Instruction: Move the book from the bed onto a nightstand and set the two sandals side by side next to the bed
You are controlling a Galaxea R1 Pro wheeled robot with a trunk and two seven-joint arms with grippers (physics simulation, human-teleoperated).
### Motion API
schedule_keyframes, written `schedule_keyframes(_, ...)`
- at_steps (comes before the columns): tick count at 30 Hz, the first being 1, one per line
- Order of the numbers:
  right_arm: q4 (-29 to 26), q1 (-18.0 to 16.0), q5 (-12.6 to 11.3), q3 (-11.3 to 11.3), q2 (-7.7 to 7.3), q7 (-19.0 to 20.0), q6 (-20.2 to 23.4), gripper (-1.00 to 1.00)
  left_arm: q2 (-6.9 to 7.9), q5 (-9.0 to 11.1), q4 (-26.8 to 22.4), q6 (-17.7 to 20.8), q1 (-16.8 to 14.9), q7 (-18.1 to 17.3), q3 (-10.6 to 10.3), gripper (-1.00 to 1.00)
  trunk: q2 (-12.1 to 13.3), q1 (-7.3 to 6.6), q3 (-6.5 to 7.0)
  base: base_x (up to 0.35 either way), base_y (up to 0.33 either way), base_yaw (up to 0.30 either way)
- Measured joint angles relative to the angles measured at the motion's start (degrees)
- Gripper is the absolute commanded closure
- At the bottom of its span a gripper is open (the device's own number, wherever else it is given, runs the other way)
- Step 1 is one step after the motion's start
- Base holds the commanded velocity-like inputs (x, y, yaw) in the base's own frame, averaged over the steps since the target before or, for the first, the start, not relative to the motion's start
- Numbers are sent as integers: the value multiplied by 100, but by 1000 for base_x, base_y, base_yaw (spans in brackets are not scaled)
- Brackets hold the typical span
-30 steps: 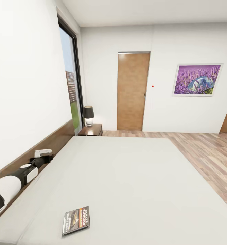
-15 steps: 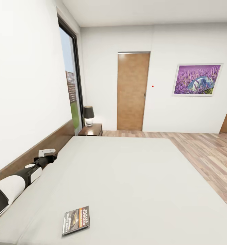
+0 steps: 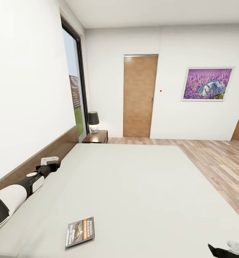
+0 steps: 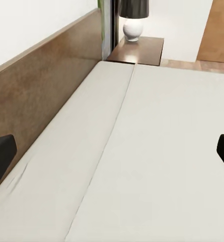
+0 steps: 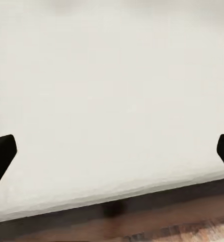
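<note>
One thin glossy book [image 3: 80, 232] lies flat on the smooth off-white bed [image 3: 141, 186]; both tools spread wide, empty.

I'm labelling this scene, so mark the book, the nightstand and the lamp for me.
book [image 3: 80, 232], head view, middle of its cover.
nightstand [image 4: 138, 49], left wrist view, bare top surface.
lamp [image 3: 93, 118], head view, dark shade.

book [image 3: 80, 232] flat on bed [image 3: 141, 186]
</note>
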Motion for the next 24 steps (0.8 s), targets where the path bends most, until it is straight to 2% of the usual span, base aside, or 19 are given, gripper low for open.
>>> schedule_keyframes(1,-69,6,0,-1,1,1,21,-100,0,0,0,0,0,0,1,-100,0,0,0,0,0,0)
schedule_keyframes(2,-957,197,-43,-8,42,-15,717,-100,0,-1,0,3,-1,0,-1,-100,0,0,0,0,0,0)
schedule_keyframes(5,-2626,551,-92,-72,234,-110,1670,-100,0,-2,-2,5,-4,-3,-5,-100,0,0,0,0,0,0)
schedule_keyframes(6,-2647,556,-86,-74,236,-112,1679,-100,0,-2,-2,5,-4,-3,-6,-100,0,0,0,0,0,0)
schedule_keyframes(9,-4001,791,-91,-157,608,-296,2301,-100,0,0,-5,11,-6,-4,-10,-100,0,0,0,0,0,0)
schedule_keyframes(10,-4590,879,-96,-177,863,-415,2553,-100,0,2,-6,19,-6,-5,-12,-100,0,0,0,0,0,0)
schedule_keyframes(11,-4823,913,-84,-178,983,-463,2647,-100,-2,2,-7,26,-6,-5,-13,-100,0,0,0,0,0,0)
schedule_keyframes(12,-4830,915,-77,-178,986,-465,2650,-100,-1,2,-7,26,-6,-5,-13,-100,0,0,0,0,0,0)
schedule_keyframes(15,-5320,976,-81,-140,1263,-586,2849,-100,-6,4,-25,41,-8,-7,-15,-100,0,0,0,0,0,0)
schedule_keyframes(16,-5392,984,-77,-120,1305,-599,2867,-100,-6,4,-41,43,-9,-7,-13,-100,0,0,0,0,0,0)
schedule_keyframes(20,-5576,988,-77,-5,1401,-634,2913,-100,-11,0,-114,45,-8,-6,-7,-100,0,0,0,0,0,0)
schedule_keyframes(24,-5627,980,-79,81,1432,-643,2928,-100,-19,-4,-153,50,-9,-7,-7,-100,0,0,0,0,0,0)
